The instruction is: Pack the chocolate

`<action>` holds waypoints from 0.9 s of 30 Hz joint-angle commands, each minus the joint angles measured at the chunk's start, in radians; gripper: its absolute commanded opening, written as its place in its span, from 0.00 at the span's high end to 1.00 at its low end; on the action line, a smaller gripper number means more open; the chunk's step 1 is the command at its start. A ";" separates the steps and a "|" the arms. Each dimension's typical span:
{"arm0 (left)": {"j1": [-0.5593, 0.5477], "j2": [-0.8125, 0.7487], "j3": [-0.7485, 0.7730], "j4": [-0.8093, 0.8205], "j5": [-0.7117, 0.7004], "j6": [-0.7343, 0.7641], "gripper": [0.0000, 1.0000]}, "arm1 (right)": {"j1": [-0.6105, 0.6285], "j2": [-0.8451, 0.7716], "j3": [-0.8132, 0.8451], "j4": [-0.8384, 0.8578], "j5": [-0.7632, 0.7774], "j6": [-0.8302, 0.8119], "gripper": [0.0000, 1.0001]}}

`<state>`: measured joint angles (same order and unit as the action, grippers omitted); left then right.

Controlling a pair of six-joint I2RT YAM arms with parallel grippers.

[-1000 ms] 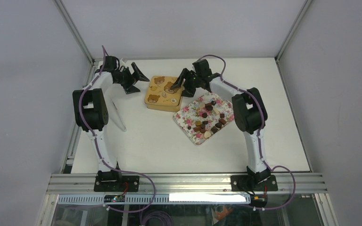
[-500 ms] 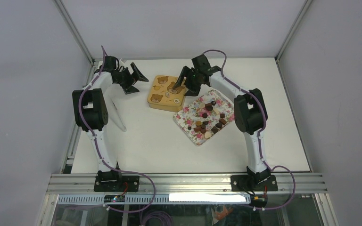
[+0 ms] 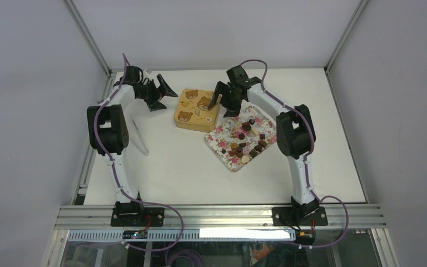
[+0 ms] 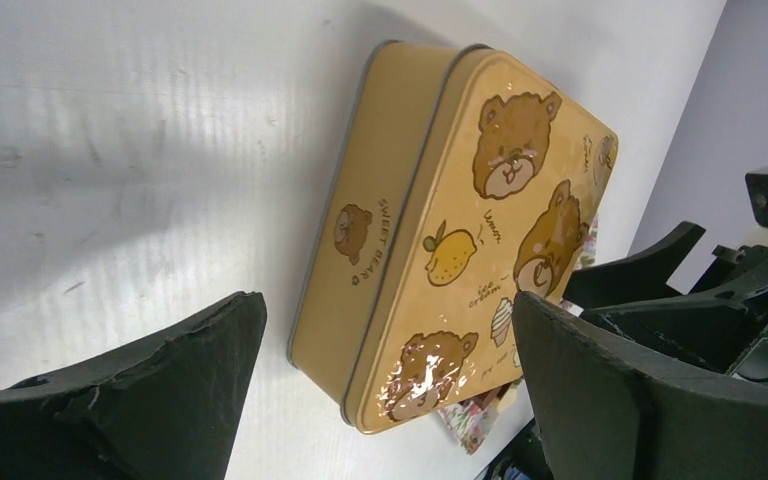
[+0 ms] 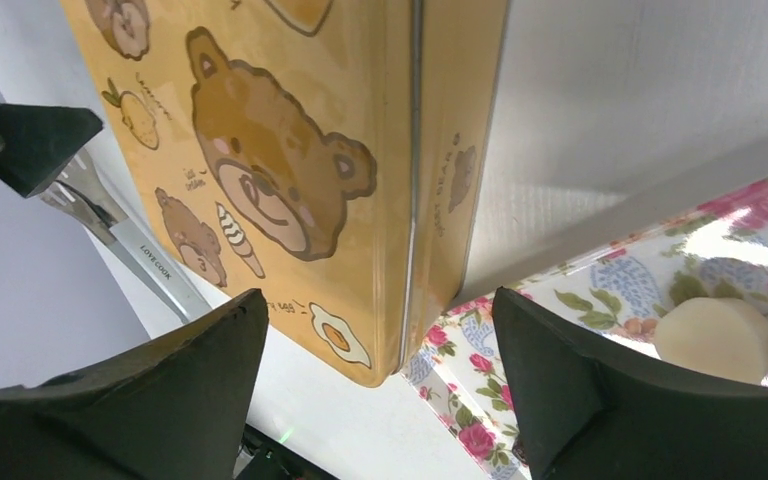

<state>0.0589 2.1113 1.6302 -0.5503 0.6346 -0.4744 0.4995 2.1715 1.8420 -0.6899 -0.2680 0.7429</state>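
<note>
Lidded tin (image 3: 195, 109) beside tray (image 3: 216, 140) of chocolate (image 3: 246, 127)
Wide open and empty, left end effector (image 3: 163, 95) sits left of tin; right end effector (image 3: 222, 100), open, empty, over its right edge.

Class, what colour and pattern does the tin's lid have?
The tin lid is golden tan with brown cartoon bears; clearest in the left wrist view.

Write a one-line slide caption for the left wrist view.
Left gripper open, facing the closed bear-print tin on the white table.
</note>
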 commanded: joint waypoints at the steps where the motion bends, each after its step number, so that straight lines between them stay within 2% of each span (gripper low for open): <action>1: -0.050 -0.010 0.047 0.024 0.059 0.041 0.01 | -0.012 -0.021 0.046 0.080 -0.081 -0.034 0.11; 10: -0.087 0.029 0.062 0.018 0.087 0.045 0.02 | -0.067 0.040 -0.003 0.258 -0.259 -0.016 0.08; 21: -0.089 0.033 0.063 0.015 0.068 0.041 0.03 | -0.091 0.123 -0.024 0.329 -0.384 -0.003 0.15; 23: -0.089 0.033 0.066 0.015 0.066 0.041 0.03 | -0.091 0.135 -0.023 0.338 -0.395 -0.001 0.18; 27: -0.085 0.030 0.066 0.012 0.057 0.044 0.03 | -0.091 0.157 -0.026 0.377 -0.425 0.022 0.32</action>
<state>-0.0204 2.1571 1.6566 -0.5556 0.6876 -0.4534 0.4046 2.3211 1.8168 -0.3965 -0.6247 0.7395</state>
